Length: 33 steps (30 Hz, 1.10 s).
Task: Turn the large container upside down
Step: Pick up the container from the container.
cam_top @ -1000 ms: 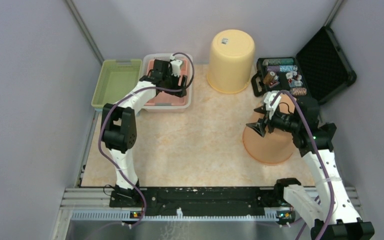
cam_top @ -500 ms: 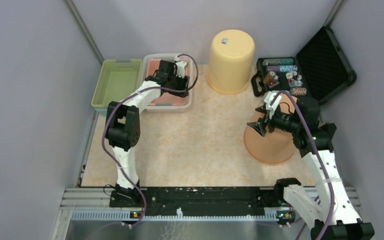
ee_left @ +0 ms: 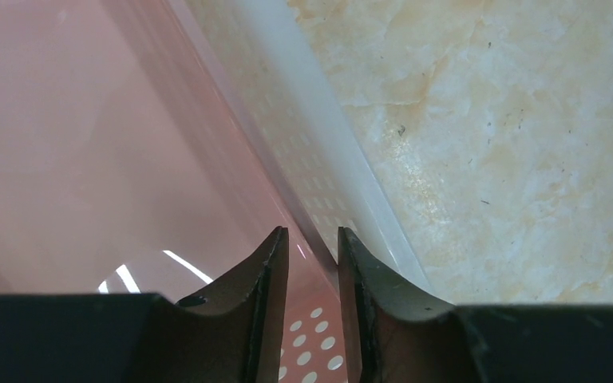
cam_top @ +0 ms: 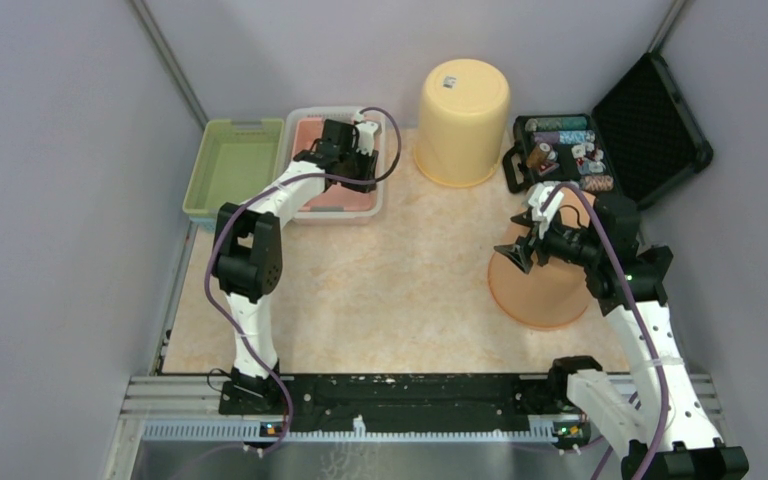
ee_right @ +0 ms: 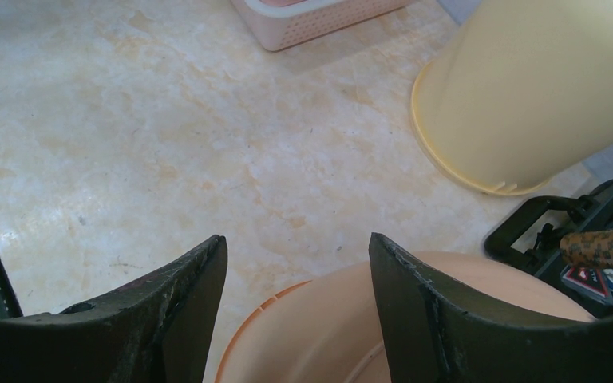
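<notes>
Marbled worktop (cam_top: 390, 280): the left gripper (ee_left: 312, 233) pinches the wall of the pink perforated basket (cam_top: 345, 205) at the right side. The right gripper (ee_right: 297, 239) hangs spread above an upturned orange bucket (cam_top: 545, 295).

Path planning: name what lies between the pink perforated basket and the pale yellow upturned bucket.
Only bare marble-patterned tabletop, shown in the top external view.

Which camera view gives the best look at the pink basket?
The top external view: it shows the pink basket nearly whole, beside the green tray, though the left arm covers part. The left wrist view shows only a stretch of its wall between the fingers; the right wrist view only one corner.
</notes>
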Each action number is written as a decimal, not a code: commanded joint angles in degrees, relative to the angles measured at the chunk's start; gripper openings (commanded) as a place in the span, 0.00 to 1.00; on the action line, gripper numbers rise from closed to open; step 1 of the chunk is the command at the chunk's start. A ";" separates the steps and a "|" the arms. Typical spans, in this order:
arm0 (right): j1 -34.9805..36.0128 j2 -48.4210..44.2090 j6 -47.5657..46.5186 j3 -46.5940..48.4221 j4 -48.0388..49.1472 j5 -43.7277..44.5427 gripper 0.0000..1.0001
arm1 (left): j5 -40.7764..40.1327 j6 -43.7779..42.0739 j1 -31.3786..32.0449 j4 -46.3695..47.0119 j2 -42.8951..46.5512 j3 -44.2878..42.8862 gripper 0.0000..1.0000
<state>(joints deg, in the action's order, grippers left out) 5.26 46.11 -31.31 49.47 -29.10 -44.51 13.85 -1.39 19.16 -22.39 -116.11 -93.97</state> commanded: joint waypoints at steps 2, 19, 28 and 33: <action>0.37 -0.54 0.97 -0.66 -1.31 -0.06 0.66 | -0.97 0.11 0.08 -0.24 0.07 -1.92 0.36; 0.38 -0.67 -0.04 -0.43 -2.41 -2.41 0.66 | -1.78 0.09 0.48 -1.93 3.95 -3.32 0.00; 0.39 -0.71 -0.15 -0.43 -2.54 -2.85 0.67 | -2.87 0.43 0.53 -2.13 8.71 -2.73 0.00; 0.38 -0.93 -0.15 -0.43 -2.62 -2.82 0.67 | -4.20 0.25 0.48 -3.06 9.91 -4.61 0.00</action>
<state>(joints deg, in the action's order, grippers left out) 5.26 46.11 -31.42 49.47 -30.09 -46.83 10.74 -0.99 19.62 -26.06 -110.39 -95.31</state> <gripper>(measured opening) 0.666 0.022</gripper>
